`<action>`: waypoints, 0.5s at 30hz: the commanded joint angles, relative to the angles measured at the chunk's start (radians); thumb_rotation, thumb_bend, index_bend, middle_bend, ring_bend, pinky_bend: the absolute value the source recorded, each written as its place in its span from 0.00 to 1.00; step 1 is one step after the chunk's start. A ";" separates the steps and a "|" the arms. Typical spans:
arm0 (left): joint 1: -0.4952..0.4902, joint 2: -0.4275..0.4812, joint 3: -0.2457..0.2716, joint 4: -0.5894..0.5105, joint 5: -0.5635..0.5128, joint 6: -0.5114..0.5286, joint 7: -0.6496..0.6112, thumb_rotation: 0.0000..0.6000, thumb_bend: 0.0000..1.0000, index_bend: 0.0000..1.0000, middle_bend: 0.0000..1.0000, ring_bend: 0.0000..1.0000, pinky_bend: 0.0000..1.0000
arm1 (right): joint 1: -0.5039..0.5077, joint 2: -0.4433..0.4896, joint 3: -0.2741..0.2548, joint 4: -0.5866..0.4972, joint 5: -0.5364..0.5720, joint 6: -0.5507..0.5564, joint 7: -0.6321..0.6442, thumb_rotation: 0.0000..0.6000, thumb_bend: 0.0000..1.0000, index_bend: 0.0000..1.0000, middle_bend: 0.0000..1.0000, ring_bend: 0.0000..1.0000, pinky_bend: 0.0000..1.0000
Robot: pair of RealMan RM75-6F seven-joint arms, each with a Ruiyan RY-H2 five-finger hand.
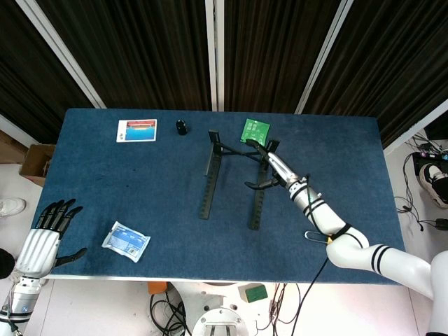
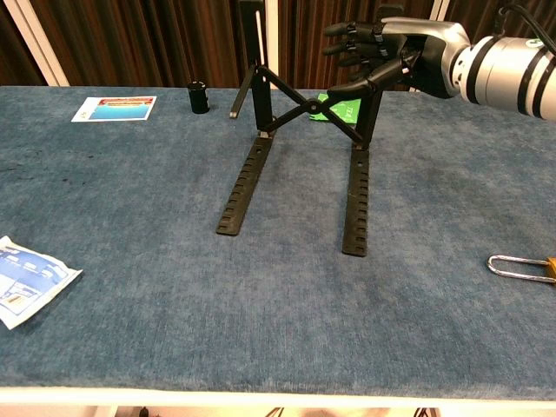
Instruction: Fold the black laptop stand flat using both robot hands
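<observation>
The black laptop stand (image 1: 231, 183) (image 2: 300, 165) sits mid-table, its two notched rails flat on the cloth. Its crossed support arms stand upright at the far end. My right hand (image 1: 269, 166) (image 2: 388, 50) is raised at the top of the stand's right support arm. The fingers reach across that arm and the thumb lies against it, with a gap between thumb and fingers. My left hand (image 1: 46, 238) hovers at the near left table edge with its fingers apart, holding nothing. It is far from the stand and shows only in the head view.
A white and red card (image 1: 136, 130) (image 2: 114, 108), a small black cylinder (image 1: 181, 127) (image 2: 200, 96) and a green packet (image 1: 255, 131) (image 2: 337, 108) lie along the far side. A blue-white pouch (image 1: 126, 241) (image 2: 22, 280) lies near left. A metal ring with an orange tag (image 2: 521, 267) lies near right.
</observation>
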 commanded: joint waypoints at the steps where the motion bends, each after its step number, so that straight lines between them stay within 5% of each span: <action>1: 0.000 0.000 -0.001 0.002 -0.005 -0.003 -0.003 1.00 0.11 0.16 0.07 0.01 0.09 | 0.025 -0.029 0.041 0.057 0.076 -0.037 -0.034 1.00 0.18 0.00 0.08 0.00 0.00; 15: 0.001 -0.006 -0.002 0.021 -0.009 -0.006 -0.023 1.00 0.11 0.16 0.07 0.01 0.09 | 0.000 -0.023 0.045 0.024 0.039 -0.022 -0.054 1.00 0.18 0.00 0.08 0.00 0.00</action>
